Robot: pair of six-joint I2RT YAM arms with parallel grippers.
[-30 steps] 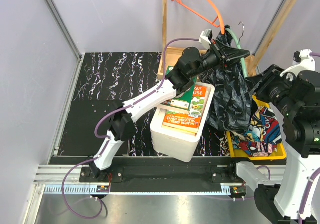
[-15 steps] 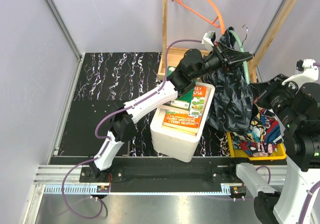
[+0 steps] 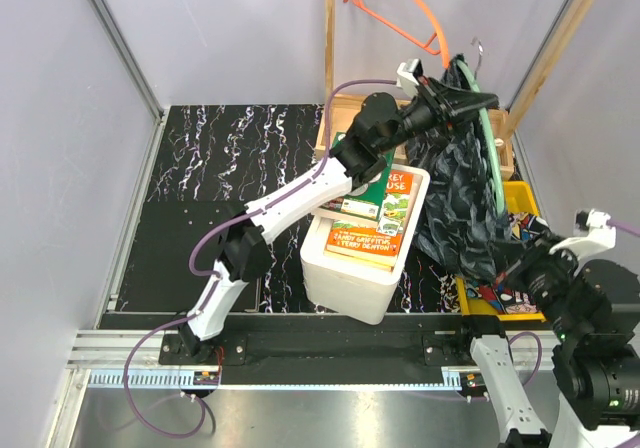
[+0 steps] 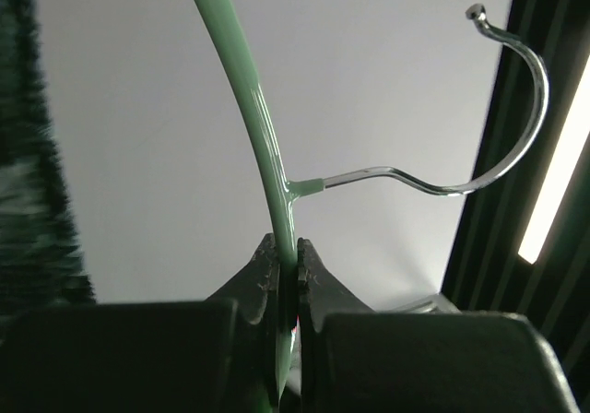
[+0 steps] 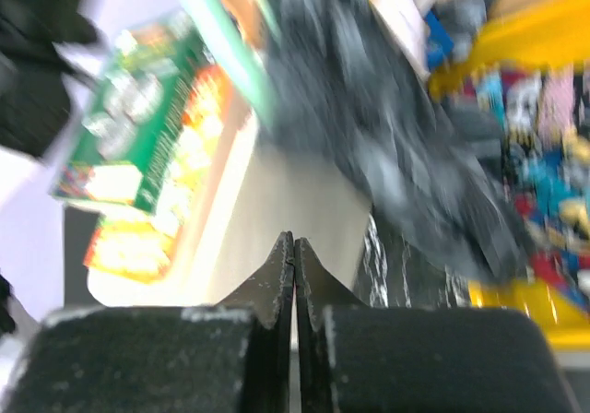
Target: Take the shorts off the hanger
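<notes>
Roughly half done: comic-print shorts (image 5: 553, 182) off, lying below the green hanger (image 3: 493, 158); dark shorts (image 3: 460, 208) still on it (left gripper (image 4: 288, 258) pinching it, right gripper (image 5: 293, 247) closed, empty).

Robot lab cell — plain lilac panels (image 3: 230, 28), aluminium mounting rail (image 3: 330, 383).

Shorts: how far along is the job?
Done: the comic-print shorts lie in the yellow bin, off any hanger. In hand: the left gripper is shut on the green hanger, with the dark shorts draped over it. Left: pull that pair off; the right gripper is shut and empty.
</notes>
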